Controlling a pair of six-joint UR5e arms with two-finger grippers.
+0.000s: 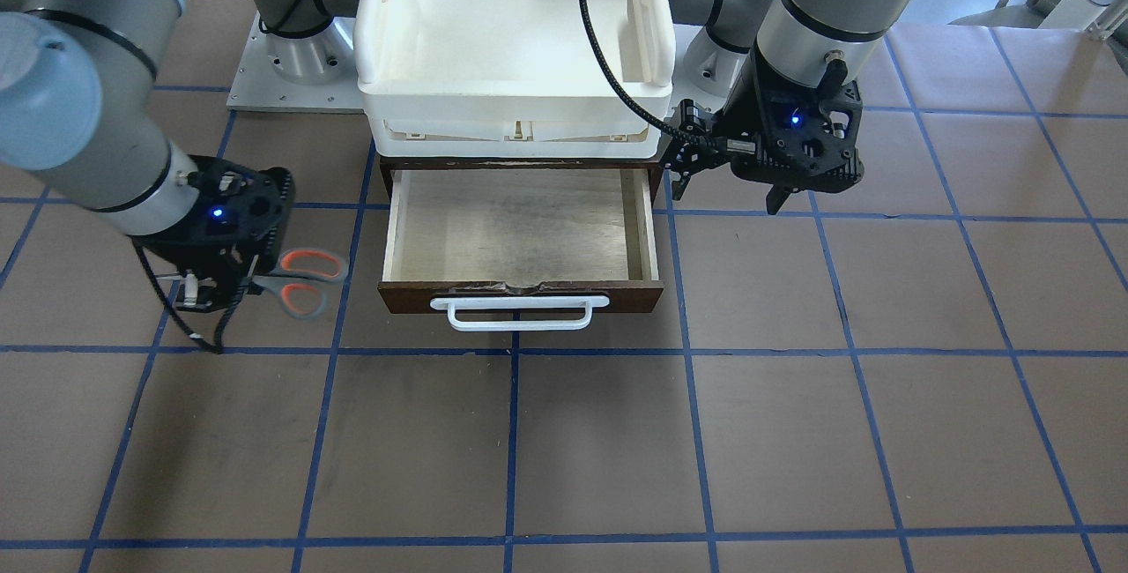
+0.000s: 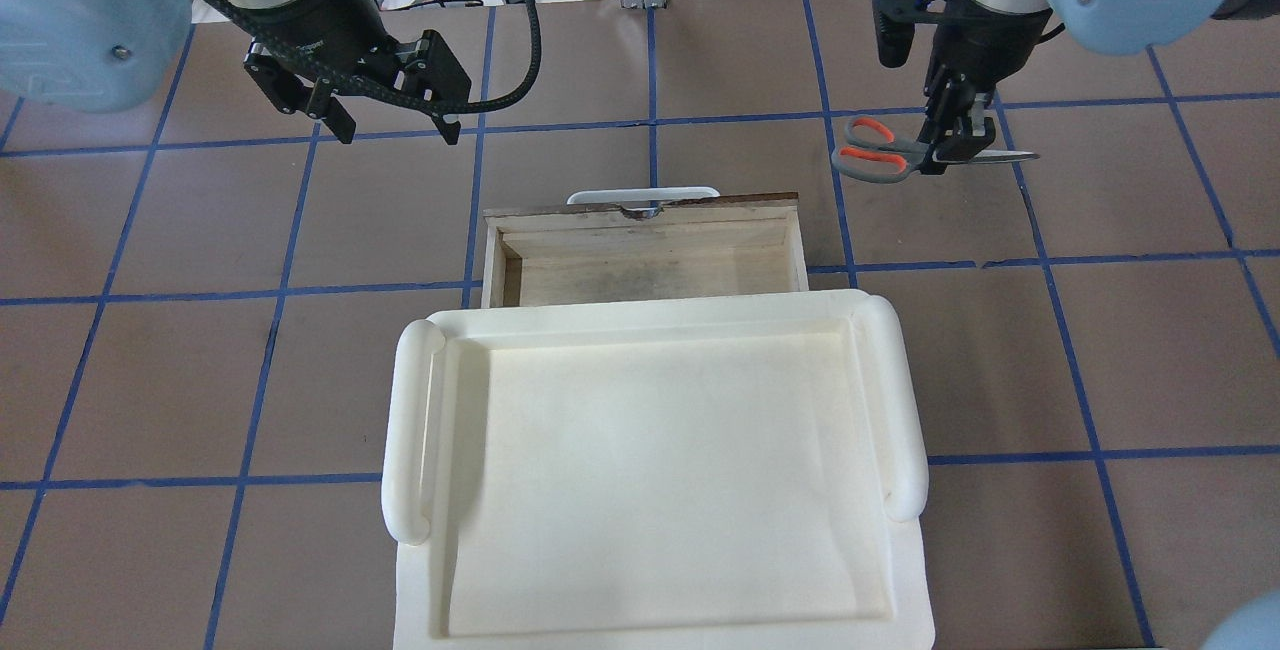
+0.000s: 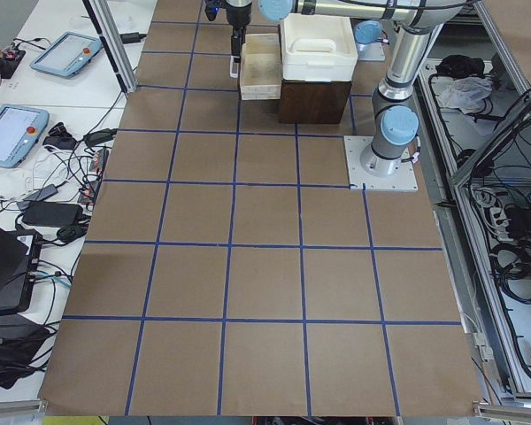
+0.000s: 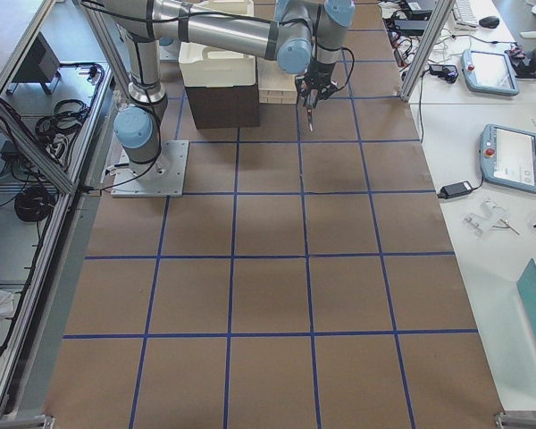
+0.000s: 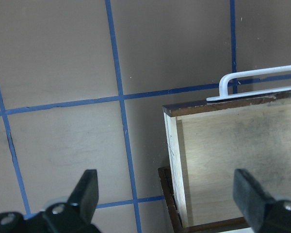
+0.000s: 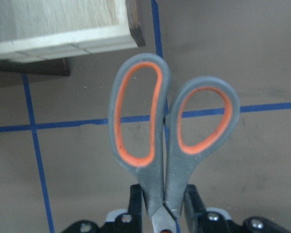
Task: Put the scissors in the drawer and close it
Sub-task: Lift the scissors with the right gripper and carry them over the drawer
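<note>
Right hand (image 2: 955,140) is clamped on the scissors (image 2: 878,150) near the pivot, where the handles meet the blades, with the loops pointing toward the drawer (image 2: 650,270). Gripping the middle leaves the loops free to go in first. The scissors are beside the drawer's front corner on the robot's right, outside it and not over the opening yet. They're probably lifted clear of the tabletop (image 2: 1150,350), but blur makes that hard to confirm.

Drawer is pulled out, inside bare, white handle (image 1: 520,313) facing away from the robot. A white tray (image 2: 412,430) sits on the cabinet above, so only the pulled-out part is reachable from the top.

Left hand (image 5: 167,194) is spread wide and holds nothing, off the drawer's other front corner. It looks parked clear of the transfer and is well placed to push the front shut. Step in hand: carry across, release.
</note>
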